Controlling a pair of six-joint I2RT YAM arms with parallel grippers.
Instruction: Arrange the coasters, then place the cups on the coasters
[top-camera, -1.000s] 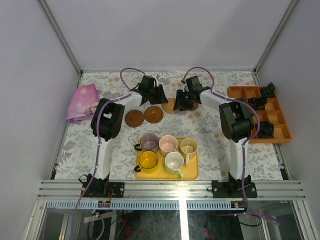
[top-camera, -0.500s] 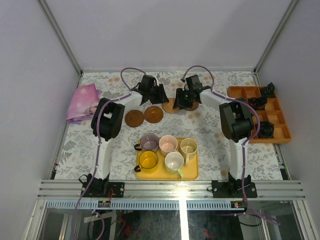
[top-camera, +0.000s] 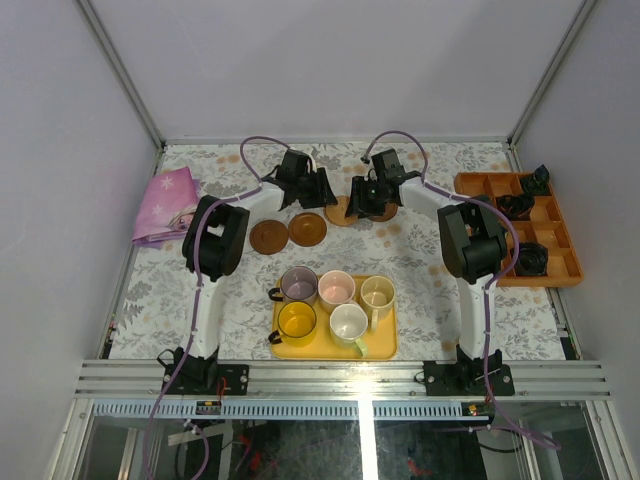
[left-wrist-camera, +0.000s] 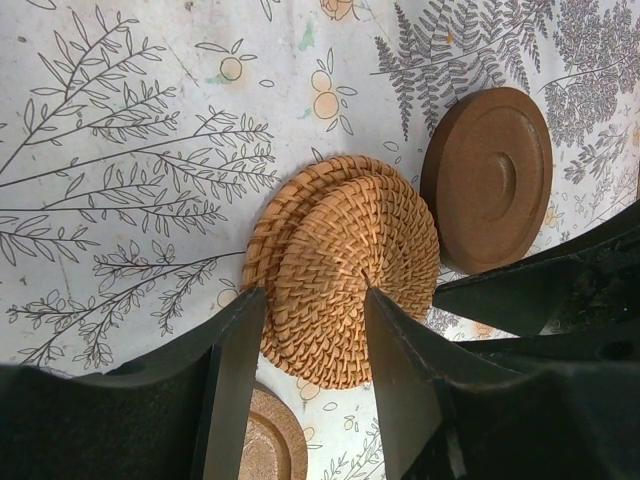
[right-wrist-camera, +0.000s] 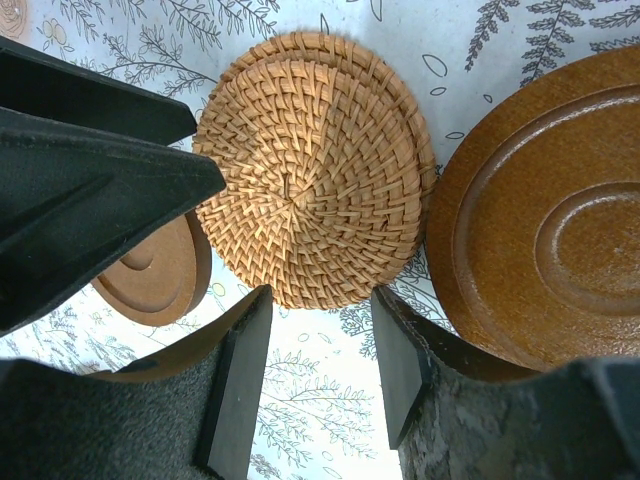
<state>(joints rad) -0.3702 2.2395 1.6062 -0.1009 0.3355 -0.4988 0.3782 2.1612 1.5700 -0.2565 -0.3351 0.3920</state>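
Note:
Two reddish-brown wooden coasters (top-camera: 266, 237) (top-camera: 307, 228) lie side by side at mid-table. A stack of two woven rattan discs (left-wrist-camera: 345, 265) (right-wrist-camera: 310, 170) sits just beyond them, with a third wooden coaster (right-wrist-camera: 545, 230) (left-wrist-camera: 490, 180) beside it. My left gripper (left-wrist-camera: 310, 310) (top-camera: 322, 198) is open, its fingertips over the stack's near half. From the opposite side my right gripper (right-wrist-camera: 318, 300) (top-camera: 362, 205) is open at the stack's edge, only tablecloth between its fingers. The cups stand on a yellow tray (top-camera: 385, 345): purple-grey (top-camera: 298, 284), pink (top-camera: 336, 289), cream (top-camera: 377, 293), yellow (top-camera: 297, 321), white (top-camera: 348, 323).
A pink cloth (top-camera: 165, 205) lies at the far left. An orange compartment box (top-camera: 545, 255) with small black parts stands along the right edge. The two grippers face each other closely over the woven stack.
My right gripper has edged slightly toward the woven stack. The left arm has hardly moved. The coasters and cups lie as before.

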